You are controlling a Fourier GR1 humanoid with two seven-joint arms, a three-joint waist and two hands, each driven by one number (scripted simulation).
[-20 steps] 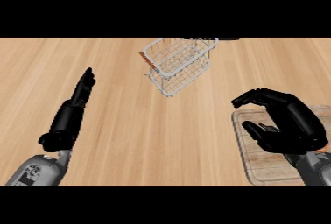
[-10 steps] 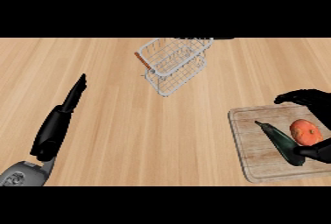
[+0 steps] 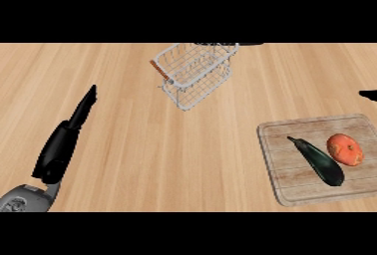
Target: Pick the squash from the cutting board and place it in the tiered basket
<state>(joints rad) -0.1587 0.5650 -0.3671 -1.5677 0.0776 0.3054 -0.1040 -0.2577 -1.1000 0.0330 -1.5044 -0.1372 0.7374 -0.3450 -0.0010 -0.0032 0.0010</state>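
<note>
A dark green, elongated squash (image 3: 318,162) lies diagonally on a pale wooden cutting board (image 3: 294,189) at the lower right of the frame, just beside a round orange-red vegetable (image 3: 345,149) on the same board. At the upper centre stands a white wire tiered basket (image 3: 196,74) with a small orange-brown handle on its left rim, well apart from the board across the light wood-grain counter (image 3: 184,159). The robot's black left hand (image 3: 80,110) shows at the left of the frame, fingers straight and together, pointing up and holding nothing. Only a dark sliver of the right hand (image 3: 369,94) shows at the right edge; whether its fingers are spread or curled cannot be told.
</note>
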